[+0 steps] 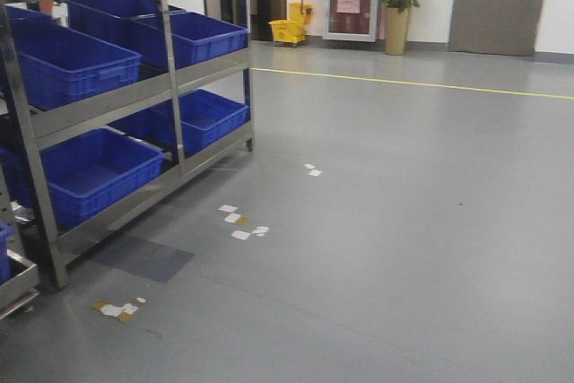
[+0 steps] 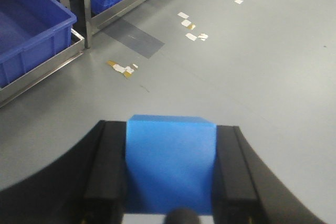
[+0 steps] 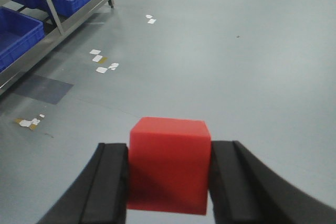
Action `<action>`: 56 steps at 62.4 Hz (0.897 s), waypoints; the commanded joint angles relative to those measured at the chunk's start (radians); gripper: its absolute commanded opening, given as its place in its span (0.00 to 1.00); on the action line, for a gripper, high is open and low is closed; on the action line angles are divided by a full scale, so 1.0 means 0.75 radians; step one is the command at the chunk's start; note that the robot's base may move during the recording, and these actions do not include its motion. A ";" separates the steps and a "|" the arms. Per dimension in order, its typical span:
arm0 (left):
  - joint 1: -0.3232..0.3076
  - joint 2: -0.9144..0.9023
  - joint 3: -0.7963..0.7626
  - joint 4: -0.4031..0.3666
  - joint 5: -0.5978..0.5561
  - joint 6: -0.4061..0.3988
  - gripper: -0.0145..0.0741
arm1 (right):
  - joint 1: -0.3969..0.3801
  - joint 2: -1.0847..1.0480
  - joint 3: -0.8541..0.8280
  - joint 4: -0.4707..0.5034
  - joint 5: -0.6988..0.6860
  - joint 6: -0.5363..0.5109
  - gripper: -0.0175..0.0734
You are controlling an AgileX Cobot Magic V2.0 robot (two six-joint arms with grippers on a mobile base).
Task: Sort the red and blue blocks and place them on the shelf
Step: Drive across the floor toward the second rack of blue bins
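My left gripper (image 2: 171,129) is shut on the blue block (image 2: 171,163), held above the grey floor. My right gripper (image 3: 169,148) is shut on the red block (image 3: 169,163), also above the floor. The steel shelf (image 1: 108,105) with rows of large blue bins (image 1: 63,65) stands at the left of the front view. Its lower tier shows at the upper left of the left wrist view (image 2: 86,19) and the right wrist view (image 3: 50,17). Neither gripper shows in the front view.
Bits of white and tan tape (image 1: 240,221) lie on the floor near the shelf, and a dark patch (image 1: 143,257) by its foot. A yellow mop bucket (image 1: 291,24), a potted plant (image 1: 399,6) and doors stand at the far wall.
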 commanded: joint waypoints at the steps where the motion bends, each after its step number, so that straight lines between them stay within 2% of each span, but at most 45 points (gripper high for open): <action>1: 0.005 0.002 -0.040 0.011 -0.101 -0.005 0.30 | -0.007 0.000 -0.035 -0.012 -0.122 -0.005 0.25; 56: 0.005 0.002 -0.040 0.011 -0.101 -0.005 0.30 | -0.007 0.000 -0.035 -0.012 -0.122 -0.005 0.25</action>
